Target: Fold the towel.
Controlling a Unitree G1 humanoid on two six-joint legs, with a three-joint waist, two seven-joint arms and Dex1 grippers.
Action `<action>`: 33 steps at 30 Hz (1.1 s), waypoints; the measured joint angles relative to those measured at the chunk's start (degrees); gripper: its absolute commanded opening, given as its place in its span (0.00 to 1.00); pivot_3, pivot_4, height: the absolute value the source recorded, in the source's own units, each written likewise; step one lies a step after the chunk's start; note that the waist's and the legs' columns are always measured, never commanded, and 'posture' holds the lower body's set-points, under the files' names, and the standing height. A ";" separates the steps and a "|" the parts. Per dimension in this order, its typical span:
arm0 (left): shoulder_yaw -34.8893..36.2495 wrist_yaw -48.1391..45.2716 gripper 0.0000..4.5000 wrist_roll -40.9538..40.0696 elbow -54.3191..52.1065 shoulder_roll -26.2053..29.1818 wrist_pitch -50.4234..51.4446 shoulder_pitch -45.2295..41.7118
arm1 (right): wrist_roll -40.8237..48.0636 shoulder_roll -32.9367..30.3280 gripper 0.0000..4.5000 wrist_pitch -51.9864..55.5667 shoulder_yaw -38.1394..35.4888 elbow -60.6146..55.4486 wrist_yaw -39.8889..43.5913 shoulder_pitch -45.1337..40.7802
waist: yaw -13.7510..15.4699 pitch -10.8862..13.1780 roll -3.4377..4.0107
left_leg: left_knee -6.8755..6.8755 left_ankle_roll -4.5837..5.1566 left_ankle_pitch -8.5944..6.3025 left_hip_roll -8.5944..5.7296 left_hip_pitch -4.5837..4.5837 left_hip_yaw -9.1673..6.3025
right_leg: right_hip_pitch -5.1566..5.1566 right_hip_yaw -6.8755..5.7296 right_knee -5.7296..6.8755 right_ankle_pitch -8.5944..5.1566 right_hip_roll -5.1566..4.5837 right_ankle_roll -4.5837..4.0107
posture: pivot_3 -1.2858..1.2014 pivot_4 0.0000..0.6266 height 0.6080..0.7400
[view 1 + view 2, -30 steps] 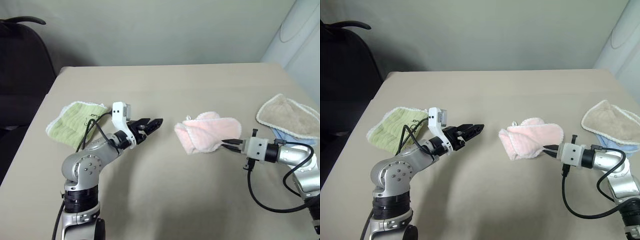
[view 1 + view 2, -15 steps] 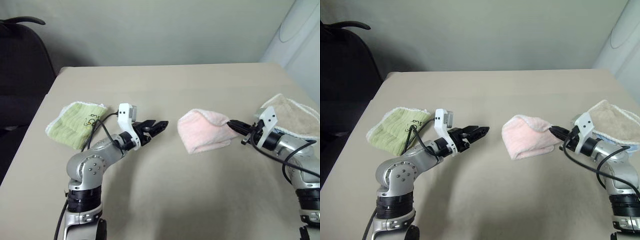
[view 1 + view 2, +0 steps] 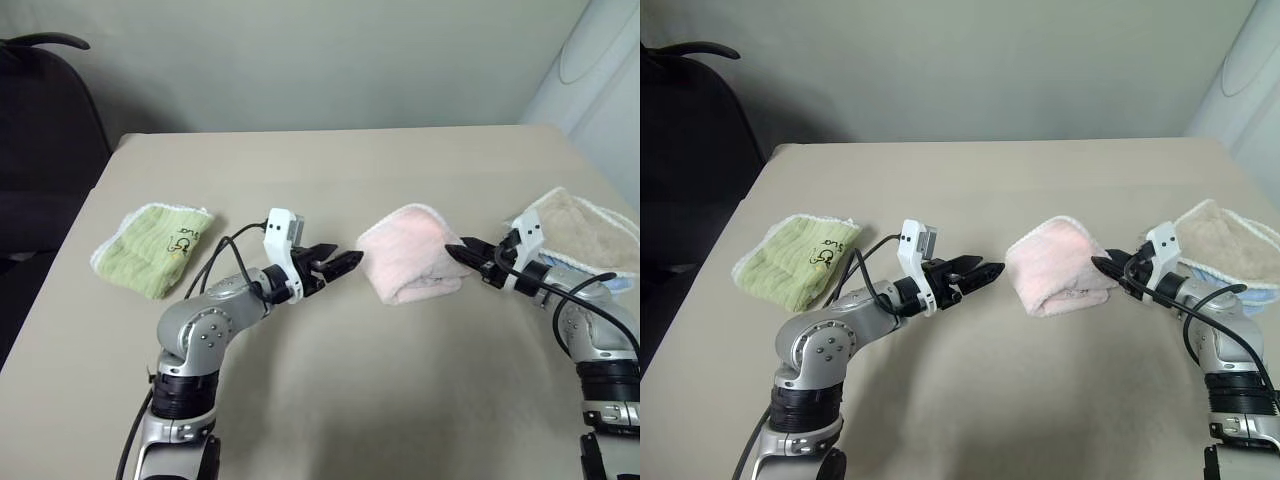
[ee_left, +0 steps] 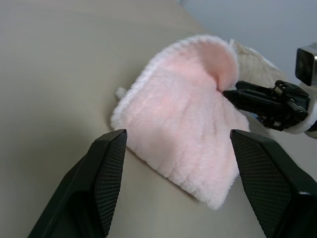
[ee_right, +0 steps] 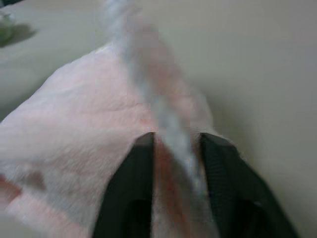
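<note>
The pale pink towel (image 3: pixel 408 255) lies on the table as a small folded bundle, its top layer curled up at the right side (image 4: pixel 223 62). My right gripper (image 3: pixel 458 251) is at that right side. In the right wrist view its fingers (image 5: pixel 133 188) stand apart with the towel's blurred whitish edge (image 5: pixel 171 129) running between them. My left gripper (image 3: pixel 347 263) hovers just left of the towel, pointing at it. It is open and empty, and its wide-set fingers (image 4: pixel 106 168) frame the towel (image 4: pixel 183 129).
A lime-green towel (image 3: pixel 150 245) lies at the table's left. A beige towel (image 3: pixel 585 225) sits at the right on something pale blue (image 3: pixel 1250 297), close behind my right arm. A dark chair (image 3: pixel 40 120) stands beyond the left edge. The table (image 3: pixel 330 170) is bare behind the towel.
My right gripper rolled over and moved forward, drawing the towel's edge across into a tighter fold, and its jaws went from shut to apart. The left gripper moved right, toward the towel.
</note>
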 measured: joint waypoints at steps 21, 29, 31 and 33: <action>-14.32 -11.59 0.27 17.58 18.33 -6.04 -18.19 -13.24 | 2.53 3.68 0.07 -1.92 -6.51 -4.45 -2.75 -3.10 | -0.32 0.00 0.00 | 0.07 0.05 -0.03 -0.01 0.03 0.04 | 0.00 0.08 0.02 -0.02 -0.02 0.04 | 0.52 0.24 1.00; -22.57 -11.49 0.03 32.71 38.78 -9.71 -29.53 -16.00 | -6.70 10.26 0.00 -5.35 5.68 3.60 -4.17 -1.65 | 0.07 -0.01 0.03 | 0.10 0.19 -0.09 -0.04 -0.13 -0.02 | -0.12 0.02 0.03 -0.01 -0.23 0.07 | 0.52 0.24 1.00; -22.49 -11.76 0.03 34.31 41.26 -10.50 -31.58 -16.76 | -8.47 10.27 0.00 -7.57 6.32 5.60 -4.28 -1.65 | 0.12 -0.04 0.05 | 0.15 0.22 -0.10 -0.05 -0.08 -0.03 | 0.01 -0.03 0.02 -0.01 -0.24 0.08 | 0.52 0.24 1.00; -22.17 -12.26 0.03 35.10 42.44 -11.09 -32.69 -16.80 | -9.60 10.27 0.00 -9.44 6.67 6.26 -4.25 -1.46 | 0.12 -0.05 0.05 | 0.17 0.31 -0.16 -0.07 0.07 -0.04 | 0.19 -0.03 -0.01 0.00 -0.27 0.09 | 0.52 0.24 1.00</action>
